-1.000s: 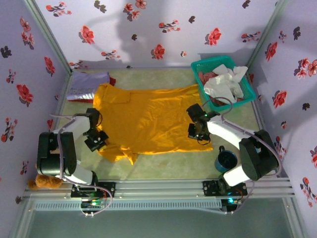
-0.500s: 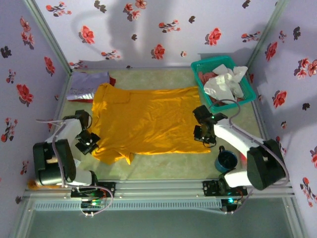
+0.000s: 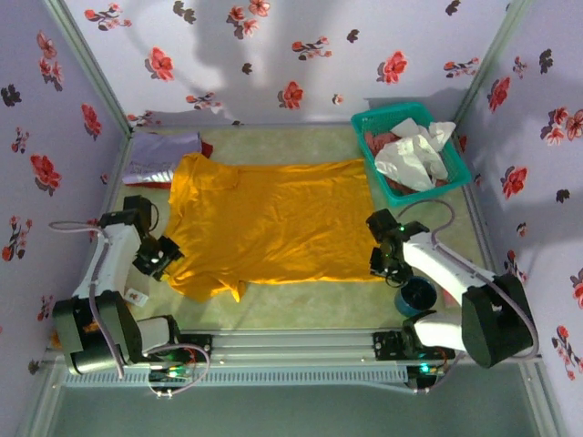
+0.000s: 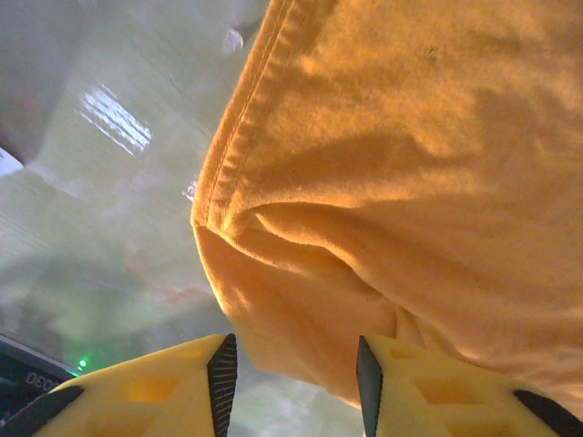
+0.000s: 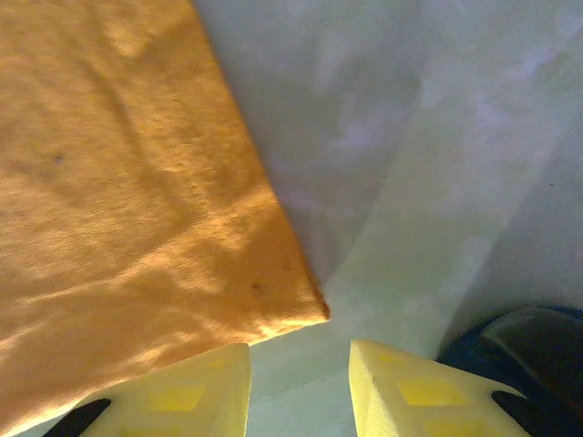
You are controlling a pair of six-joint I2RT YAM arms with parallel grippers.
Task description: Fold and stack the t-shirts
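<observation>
A bright orange-yellow t-shirt [image 3: 269,218] lies spread flat across the middle of the table. My left gripper [image 3: 162,258] stands open at its near left sleeve; in the left wrist view the sleeve [image 4: 301,273] hangs between the yellow fingers [image 4: 182,382], not pinched. My right gripper [image 3: 387,262] is open just off the shirt's near right corner [image 5: 305,309], with bare table between the fingers. A folded lavender shirt [image 3: 164,157] lies at the back left on a red one [image 3: 208,148]. White [image 3: 410,155] and reddish shirts [image 3: 375,138] fill the teal basket.
The teal basket [image 3: 369,121] stands at the back right. A dark blue mug [image 3: 417,295] sits close to the right gripper, near the front edge. Floral walls enclose the table on three sides. A metal rail runs along the front.
Both arms moved outward, the left one to the left, the right one to the right and nearer. The shirt shifted only slightly and its near left part is still rumpled.
</observation>
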